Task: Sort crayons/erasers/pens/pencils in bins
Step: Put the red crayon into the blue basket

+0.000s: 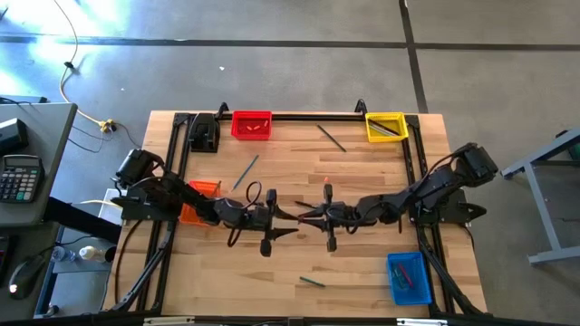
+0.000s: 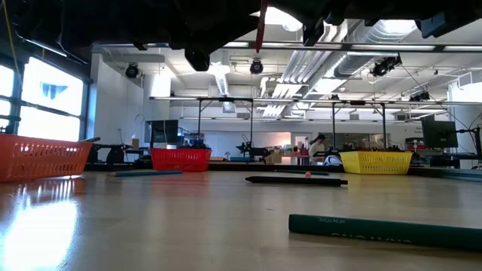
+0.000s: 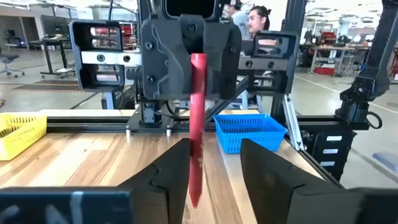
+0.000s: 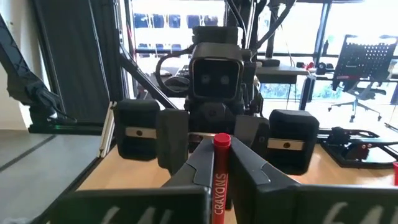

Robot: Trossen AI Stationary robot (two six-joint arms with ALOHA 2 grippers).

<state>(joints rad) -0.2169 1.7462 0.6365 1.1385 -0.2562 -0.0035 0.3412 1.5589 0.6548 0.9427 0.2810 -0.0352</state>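
Observation:
A red crayon [image 3: 196,124] stands upright in the air over the middle of the table, held by my right gripper [image 1: 305,217], which is shut on it. The crayon also shows in the right wrist view [image 4: 221,171] and at the top of the low view [image 2: 260,26]. My left gripper [image 1: 287,216] faces the right one. It is open, with its fingers [image 3: 165,180] on either side of the crayon's lower part. The red bin [image 1: 251,124], yellow bin [image 1: 385,127], orange bin [image 1: 201,192] and blue bin [image 1: 408,276] stand around the table. My right gripper pinches the crayon's wrapped shaft [image 4: 220,180] between its two fingers, near the upper end [image 4: 222,140], which sticks up just above them. The fingers come level from the table's right side and lie across the crayon. The crayon hangs upright below them, clear of the table. My left gripper has one finger [image 3: 180,168] close beside the crayon; I cannot tell whether it touches.
A blue pen [image 1: 246,170] lies left of centre. A dark thin stick [image 1: 331,138] lies near the far edge. A small orange-pink eraser [image 1: 326,181] lies just beyond the grippers. A green stick [image 1: 313,282] lies near the front edge and shows close in the low view [image 2: 384,229].

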